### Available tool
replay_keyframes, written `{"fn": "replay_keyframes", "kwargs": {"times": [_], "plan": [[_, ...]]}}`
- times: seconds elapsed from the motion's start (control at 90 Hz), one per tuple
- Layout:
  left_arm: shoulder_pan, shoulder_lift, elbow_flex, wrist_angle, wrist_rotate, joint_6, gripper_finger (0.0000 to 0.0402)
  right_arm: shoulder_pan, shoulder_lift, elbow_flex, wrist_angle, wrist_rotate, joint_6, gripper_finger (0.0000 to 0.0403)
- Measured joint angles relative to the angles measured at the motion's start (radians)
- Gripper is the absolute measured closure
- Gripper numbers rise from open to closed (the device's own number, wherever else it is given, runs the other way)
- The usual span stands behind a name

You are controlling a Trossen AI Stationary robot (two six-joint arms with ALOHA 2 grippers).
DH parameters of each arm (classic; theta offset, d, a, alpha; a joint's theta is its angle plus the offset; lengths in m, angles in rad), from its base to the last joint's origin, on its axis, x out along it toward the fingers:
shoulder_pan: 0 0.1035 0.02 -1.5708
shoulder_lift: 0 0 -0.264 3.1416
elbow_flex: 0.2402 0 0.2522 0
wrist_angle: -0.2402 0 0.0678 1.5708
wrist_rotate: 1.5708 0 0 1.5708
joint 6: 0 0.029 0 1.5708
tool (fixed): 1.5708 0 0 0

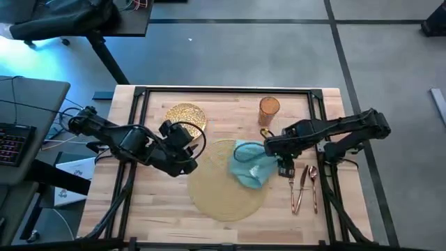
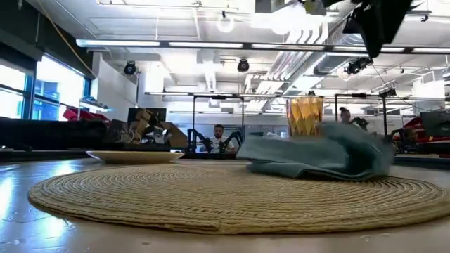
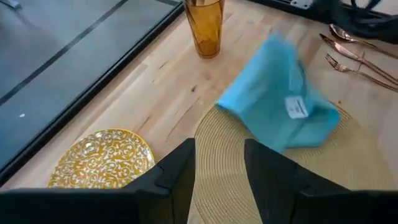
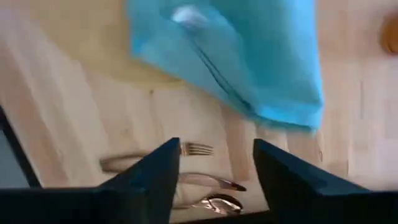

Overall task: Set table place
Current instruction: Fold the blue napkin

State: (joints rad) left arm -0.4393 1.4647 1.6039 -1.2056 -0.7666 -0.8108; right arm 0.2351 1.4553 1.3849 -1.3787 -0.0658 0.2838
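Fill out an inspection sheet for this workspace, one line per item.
Surface: rectangular light-wood table with black rail frame.
Job's things: round tan woven placemat at centre; crumpled teal cloth napkin on its right edge; gold patterned plate off the mat, behind it to the left; amber glass tumbler at the back; copper fork, knife and spoon on bare wood right of the mat.
Clutter: nothing seen.
Grippers: left gripper open, empty, over the mat's left edge; right gripper open, empty, near the napkin and cutlery.
Cables: loops on the left arm's wrist.
Surroundings: grey desk with keyboard left; people far behind in the low view.
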Motion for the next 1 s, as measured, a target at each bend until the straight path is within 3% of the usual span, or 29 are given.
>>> {"fn": "replay_keyframes", "kwargs": {"times": [0.111,0.2,0.356,0.489,0.667,0.833,1.0], "plan": [[-0.003,0.0,0.0,0.0,0.009,0.0,0.0281,0.052,-0.048,-0.12,0.2,-0.073,-0.118,0.0198],[-0.01,0.0,0.0,0.0,0.009,-0.012,0.0281,0.063,-0.087,-0.256,0.342,-0.065,-0.057,0.0209],[-0.027,0.0,0.0,0.0,0.008,-0.043,0.0281,0.03,-0.109,-0.424,0.426,0.013,0.013,0.0233],[-0.027,0.0,0.0,0.0,0.006,-0.044,0.0281,-0.017,-0.105,-0.541,0.538,-0.025,0.029,0.0249],[-0.026,0.0,0.0,0.001,0.007,-0.053,0.0281,-0.098,-0.106,-0.58,0.604,-0.077,0.056,0.0268],[-0.026,0.002,0.0,0.004,0.008,-0.079,0.0281,-0.186,-0.109,-0.558,0.626,-0.144,0.03,0.0268],[-0.025,0.014,0.0,0.006,0.007,-0.08,0.0281,-0.279,-0.088,-0.628,0.707,-0.173,0.032,0.0267]]}}
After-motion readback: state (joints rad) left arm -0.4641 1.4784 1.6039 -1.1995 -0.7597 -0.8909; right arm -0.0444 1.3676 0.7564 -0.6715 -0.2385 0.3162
